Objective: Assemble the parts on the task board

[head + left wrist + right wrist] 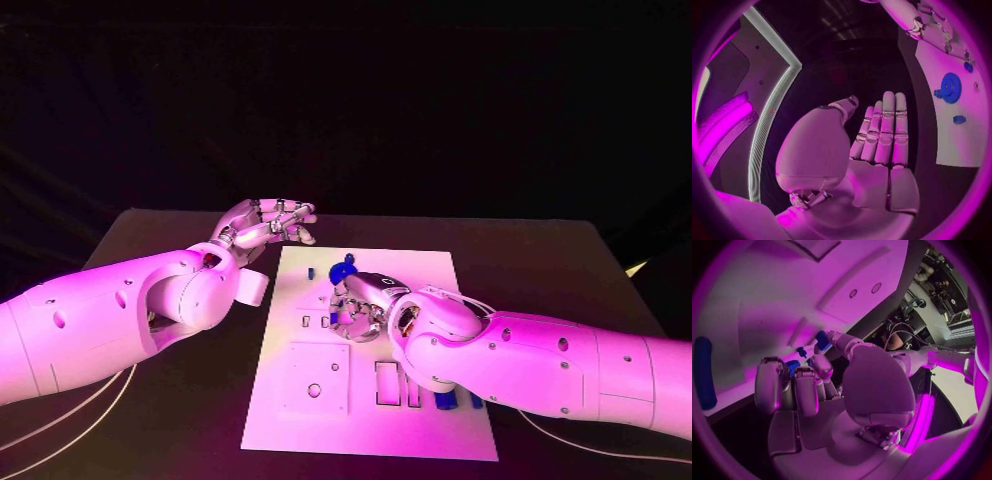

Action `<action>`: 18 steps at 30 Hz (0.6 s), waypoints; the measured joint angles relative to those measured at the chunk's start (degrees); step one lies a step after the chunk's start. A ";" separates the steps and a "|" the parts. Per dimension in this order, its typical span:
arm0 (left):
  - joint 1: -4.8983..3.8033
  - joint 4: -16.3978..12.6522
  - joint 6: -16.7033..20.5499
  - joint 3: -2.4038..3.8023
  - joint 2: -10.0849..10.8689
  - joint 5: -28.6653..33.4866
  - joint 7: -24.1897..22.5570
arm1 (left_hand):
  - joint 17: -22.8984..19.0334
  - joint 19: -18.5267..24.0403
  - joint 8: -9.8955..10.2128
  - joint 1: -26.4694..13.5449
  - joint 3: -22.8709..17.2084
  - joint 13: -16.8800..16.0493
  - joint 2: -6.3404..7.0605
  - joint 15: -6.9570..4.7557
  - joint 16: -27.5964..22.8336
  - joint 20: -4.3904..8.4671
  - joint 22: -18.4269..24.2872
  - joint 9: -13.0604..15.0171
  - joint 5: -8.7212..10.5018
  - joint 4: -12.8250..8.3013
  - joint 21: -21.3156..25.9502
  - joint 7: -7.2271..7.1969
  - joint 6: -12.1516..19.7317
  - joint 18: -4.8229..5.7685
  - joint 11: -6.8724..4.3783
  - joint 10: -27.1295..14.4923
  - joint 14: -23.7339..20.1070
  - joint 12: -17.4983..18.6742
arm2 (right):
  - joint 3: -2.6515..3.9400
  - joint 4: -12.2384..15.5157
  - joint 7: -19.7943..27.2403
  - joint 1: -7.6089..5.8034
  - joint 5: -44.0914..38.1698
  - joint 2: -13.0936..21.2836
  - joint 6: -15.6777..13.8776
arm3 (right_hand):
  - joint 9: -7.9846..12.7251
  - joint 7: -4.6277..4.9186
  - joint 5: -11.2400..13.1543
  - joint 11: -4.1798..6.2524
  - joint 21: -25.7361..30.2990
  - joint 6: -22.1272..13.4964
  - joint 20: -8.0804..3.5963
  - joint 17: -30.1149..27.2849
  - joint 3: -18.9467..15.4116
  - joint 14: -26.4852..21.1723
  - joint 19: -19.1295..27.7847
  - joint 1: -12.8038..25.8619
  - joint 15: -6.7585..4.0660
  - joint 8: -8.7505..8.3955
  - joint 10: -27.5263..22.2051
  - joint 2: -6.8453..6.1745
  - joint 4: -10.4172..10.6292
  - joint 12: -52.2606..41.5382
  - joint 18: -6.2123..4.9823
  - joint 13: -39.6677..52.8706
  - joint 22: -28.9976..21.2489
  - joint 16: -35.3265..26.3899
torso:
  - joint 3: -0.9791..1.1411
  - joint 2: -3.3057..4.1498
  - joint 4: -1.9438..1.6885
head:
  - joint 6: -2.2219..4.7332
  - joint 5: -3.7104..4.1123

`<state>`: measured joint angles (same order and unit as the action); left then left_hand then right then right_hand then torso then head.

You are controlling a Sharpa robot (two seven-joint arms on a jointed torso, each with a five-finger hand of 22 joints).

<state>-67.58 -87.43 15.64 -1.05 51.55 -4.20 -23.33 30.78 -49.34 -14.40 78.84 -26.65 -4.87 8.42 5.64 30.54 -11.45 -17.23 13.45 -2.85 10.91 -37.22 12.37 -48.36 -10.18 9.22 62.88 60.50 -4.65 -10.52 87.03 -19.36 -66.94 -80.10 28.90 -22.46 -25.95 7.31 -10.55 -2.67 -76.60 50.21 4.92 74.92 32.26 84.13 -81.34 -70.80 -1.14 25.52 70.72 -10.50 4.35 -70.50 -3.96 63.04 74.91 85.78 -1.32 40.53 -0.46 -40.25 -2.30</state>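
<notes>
Left hand [270, 222] raised, fingers straight (holding nothing); right hand [361, 305] curled, pinching.

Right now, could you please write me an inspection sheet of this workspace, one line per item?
Surface: black table, partly covered by the white task board.
Job's things: blue gear on the board; blue parts at its near edge; one small blue part pinched.
Clutter: nothing seen.
Robot hands: left robot hand holds nothing, off the board's far left corner; right robot hand over the board, pinching the small blue part.
Cables: thin white cables under the left arm.
Surroundings: dark backdrop.
</notes>
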 measured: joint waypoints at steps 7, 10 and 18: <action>0.00 0.00 -0.01 0.00 0.01 0.00 0.03 | -0.01 0.00 0.00 0.00 0.00 -0.05 0.00 0.00 0.00 0.00 0.00 0.00 0.00 0.00 0.00 0.00 0.00 0.00 0.00 0.00 0.00 0.00 | 0.00 -0.07 -0.01 0.02 -0.56 -0.06 0.24 | 0.03 0.26 0.26 -0.21 0.27 -0.26 0.00 0.00 -0.15 0.00 0.00 0.22 0.00 0.02 -0.21 -0.22 -0.15 0.22 0.00 -0.25 -0.01 0.00 | 0.02 -0.02 0.01 | -0.02 -0.06; 0.01 0.02 -0.01 0.00 0.02 0.00 0.04 | -0.01 0.00 -0.19 0.00 0.00 -0.04 0.00 0.00 0.00 0.00 0.00 -0.01 0.00 0.00 0.00 0.00 0.00 0.00 0.00 0.00 0.00 0.00 | 0.00 -0.11 -0.01 0.04 -0.73 -0.09 0.27 | 0.10 0.45 0.57 -0.29 0.45 -0.89 0.00 0.00 -0.15 0.00 0.00 0.52 0.00 0.20 -0.74 -0.52 -0.15 0.62 0.00 -0.54 0.03 0.00 | 0.02 -0.02 0.02 | -0.03 -0.07; 0.01 0.04 -0.02 -0.01 0.02 0.01 0.08 | -0.01 0.00 -0.19 0.00 0.00 -0.04 0.00 0.00 0.00 0.00 0.01 -0.01 0.00 0.00 0.00 0.00 0.00 0.00 0.00 0.00 0.00 0.00 | -0.02 -0.17 -0.01 0.11 -0.99 -0.12 0.34 | 0.33 0.63 0.58 -0.40 0.73 -1.46 0.22 -0.01 -0.16 0.00 0.22 0.69 0.00 -0.09 -1.03 -0.69 -0.14 0.73 0.00 -0.79 0.04 -0.34 | 0.02 -0.02 0.01 | -0.03 -0.07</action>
<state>-67.57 -87.39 15.62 -1.05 51.57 -4.19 -23.24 30.76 -49.34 -14.59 78.84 -26.65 -4.90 8.42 5.64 30.54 -11.45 -17.23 13.44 -2.85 10.91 -37.22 12.37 -48.35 -10.18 9.22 62.88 60.50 -4.65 -10.54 86.86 -19.37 -66.83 -81.09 28.78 -22.12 -25.62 7.94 -9.97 -3.07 -75.87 48.74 5.14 74.91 32.09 84.13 -81.12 -70.11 -1.14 25.42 69.69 -11.18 4.21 -69.77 -3.96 62.24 74.95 85.44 -1.30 40.51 -0.46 -40.28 -2.37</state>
